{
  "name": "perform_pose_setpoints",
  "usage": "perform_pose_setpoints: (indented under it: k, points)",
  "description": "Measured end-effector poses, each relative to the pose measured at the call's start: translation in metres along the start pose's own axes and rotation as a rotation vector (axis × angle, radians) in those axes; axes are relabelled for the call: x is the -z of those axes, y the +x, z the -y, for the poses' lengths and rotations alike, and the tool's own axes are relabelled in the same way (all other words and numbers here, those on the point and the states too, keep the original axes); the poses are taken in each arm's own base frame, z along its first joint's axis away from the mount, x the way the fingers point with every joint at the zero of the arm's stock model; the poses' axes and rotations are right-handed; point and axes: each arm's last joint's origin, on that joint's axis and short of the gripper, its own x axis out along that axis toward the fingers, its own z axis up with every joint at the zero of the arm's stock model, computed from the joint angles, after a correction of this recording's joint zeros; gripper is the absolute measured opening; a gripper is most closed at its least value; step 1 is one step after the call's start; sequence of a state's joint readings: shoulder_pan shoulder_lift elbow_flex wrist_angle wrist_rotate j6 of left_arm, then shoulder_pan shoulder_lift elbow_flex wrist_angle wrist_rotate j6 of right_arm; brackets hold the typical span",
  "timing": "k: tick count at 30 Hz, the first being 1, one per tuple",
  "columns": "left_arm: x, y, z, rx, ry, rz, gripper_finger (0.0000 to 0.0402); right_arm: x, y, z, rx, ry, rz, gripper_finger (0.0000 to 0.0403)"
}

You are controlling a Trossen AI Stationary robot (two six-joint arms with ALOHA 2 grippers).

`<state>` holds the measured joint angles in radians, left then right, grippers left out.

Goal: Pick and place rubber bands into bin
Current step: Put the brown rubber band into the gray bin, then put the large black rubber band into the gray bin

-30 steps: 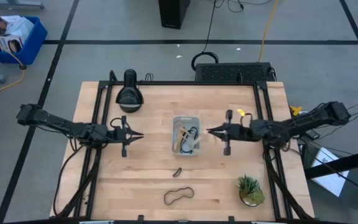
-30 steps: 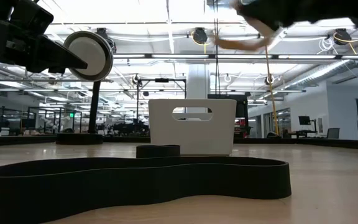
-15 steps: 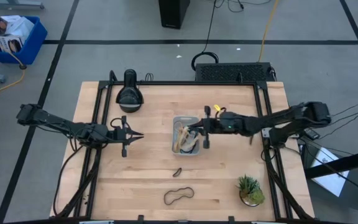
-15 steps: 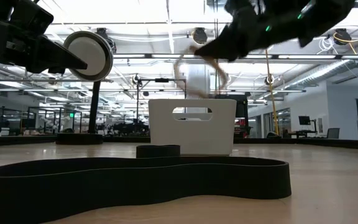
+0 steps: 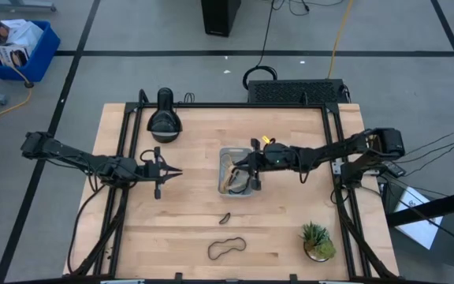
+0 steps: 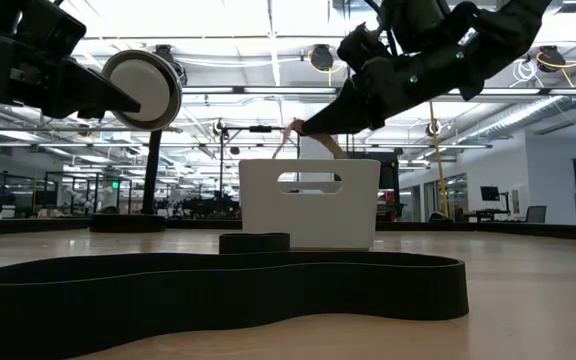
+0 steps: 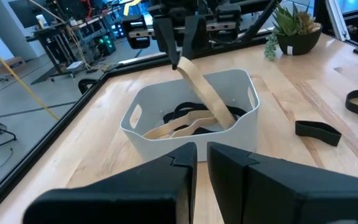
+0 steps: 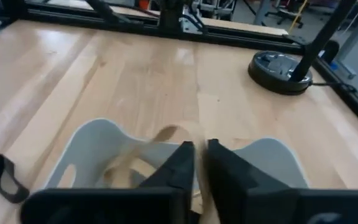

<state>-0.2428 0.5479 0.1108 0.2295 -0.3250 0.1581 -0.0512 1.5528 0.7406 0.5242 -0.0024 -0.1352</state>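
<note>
Two black rubber bands lie loose on the table.
My left gripper idles, nearly pressed together; my right gripper pinches a tan rubber band over the bin, which could snag my fingertip and spill out.

the bin is pale blue-grey, holding tan rubber bands and black ones. two more black bands lie on the light wooden table. the plant is green, both arms dark.
</note>
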Motion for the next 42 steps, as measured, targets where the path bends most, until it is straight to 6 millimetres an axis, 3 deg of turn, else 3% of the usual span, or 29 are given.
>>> perform_pose_setpoints:
  k: [9, 14, 18, 24, 32, 37, 42]
  points:
    - [0.002, 0.000, 0.000, 0.003, 0.002, -0.016, 0.0047, 0.003, -0.001, 0.003, 0.081, 0.074, -0.041, 0.0194]
    - [0.002, 0.000, 0.000, 0.003, 0.002, -0.017, 0.0047, 0.000, -0.007, 0.003, 0.104, 0.069, -0.053, 0.0230]
    - [0.002, 0.000, 0.000, 0.003, 0.001, -0.017, 0.0047, -0.014, -0.024, 0.006, 0.068, 0.066, -0.007, 0.0180]
    - [0.002, 0.000, 0.000, 0.003, 0.001, -0.019, 0.0047, -0.031, -0.065, 0.019, 0.005, 0.088, 0.217, 0.0021]
    - [0.002, 0.000, 0.000, 0.003, -0.003, -0.021, 0.0047, -0.012, -0.113, 0.017, 0.033, 0.125, 0.320, 0.0002]
    - [0.002, 0.000, 0.000, -0.003, 0.001, -0.025, 0.0047, 0.013, -0.136, 0.007, 0.014, 0.156, 0.436, 0.0001]
    - [0.003, 0.000, 0.000, -0.013, -0.010, -0.027, 0.0047, 0.035, -0.156, 0.003, 0.080, 0.163, 0.445, 0.0001]
